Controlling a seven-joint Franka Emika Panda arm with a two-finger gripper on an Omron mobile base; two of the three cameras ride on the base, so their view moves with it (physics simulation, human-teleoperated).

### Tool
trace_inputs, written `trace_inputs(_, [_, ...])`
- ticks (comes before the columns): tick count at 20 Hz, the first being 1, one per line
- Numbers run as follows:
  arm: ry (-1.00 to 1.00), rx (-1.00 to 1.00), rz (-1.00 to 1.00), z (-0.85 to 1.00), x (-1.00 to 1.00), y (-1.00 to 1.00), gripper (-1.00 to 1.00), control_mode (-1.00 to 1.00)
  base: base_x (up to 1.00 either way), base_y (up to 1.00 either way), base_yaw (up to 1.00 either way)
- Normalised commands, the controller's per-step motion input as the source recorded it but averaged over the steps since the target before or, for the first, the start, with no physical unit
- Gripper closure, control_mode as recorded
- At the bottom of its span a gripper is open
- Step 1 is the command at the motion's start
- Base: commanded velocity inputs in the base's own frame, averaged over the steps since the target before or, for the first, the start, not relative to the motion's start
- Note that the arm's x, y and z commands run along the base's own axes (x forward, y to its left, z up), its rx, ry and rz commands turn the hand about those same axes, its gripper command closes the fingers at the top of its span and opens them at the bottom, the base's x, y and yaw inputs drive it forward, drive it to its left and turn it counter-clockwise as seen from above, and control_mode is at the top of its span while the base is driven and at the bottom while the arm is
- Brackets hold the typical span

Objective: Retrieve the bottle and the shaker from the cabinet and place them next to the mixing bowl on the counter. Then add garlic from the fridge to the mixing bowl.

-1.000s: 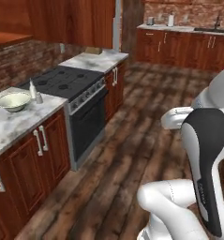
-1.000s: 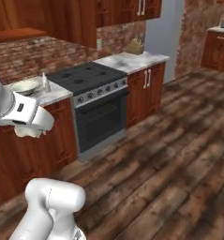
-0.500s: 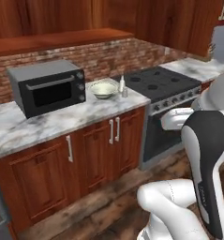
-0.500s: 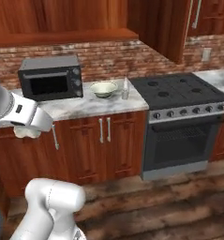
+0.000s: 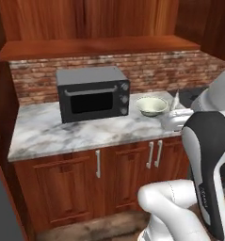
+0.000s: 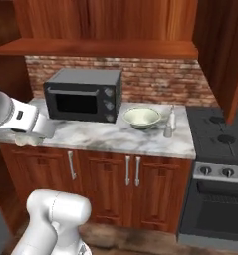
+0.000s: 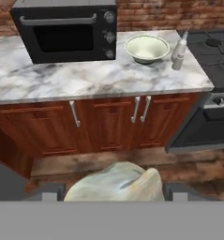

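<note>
already the bottle (image 7: 181, 43) and shaker (image 7: 176, 62) stand beside the mixing bowl (image 7: 147, 48) on the counter (image 7: 85, 77), so 1 step remains: the gripper (image 7: 114, 193) pinches the garlic (image 7: 114, 183), well short of the bowl.

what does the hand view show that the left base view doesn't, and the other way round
Hand view alone: a pale, lumpy garlic bulb sitting between the claw's finger tips, the stove burners to the right of the counter, and the wood floor below the cabinets.

Left base view alone: the wooden shelf above the brick wall, and the robot's white arm in the foreground.

Both: the black microwave, the mixing bowl to its right, the bottle beside the bowl, the marble counter and the cabinet doors under it.
</note>
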Motion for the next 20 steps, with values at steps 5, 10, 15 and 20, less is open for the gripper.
trace_inputs(5, [0.00,0.00,0.00,0.00,0.00,0.00,1.00,1.00,0.57,-0.84,0.17])
trace_inputs(10, [0.00,0.00,0.00,0.00,0.00,0.00,1.00,1.00,0.56,-0.23,0.00])
trace_inputs(15, [0.00,0.00,0.00,0.00,0.00,0.00,1.00,1.00,0.66,-0.07,0.00])
trace_inputs(20, [0.00,0.00,0.00,0.00,0.00,0.00,1.00,1.00,0.46,-0.41,0.00])
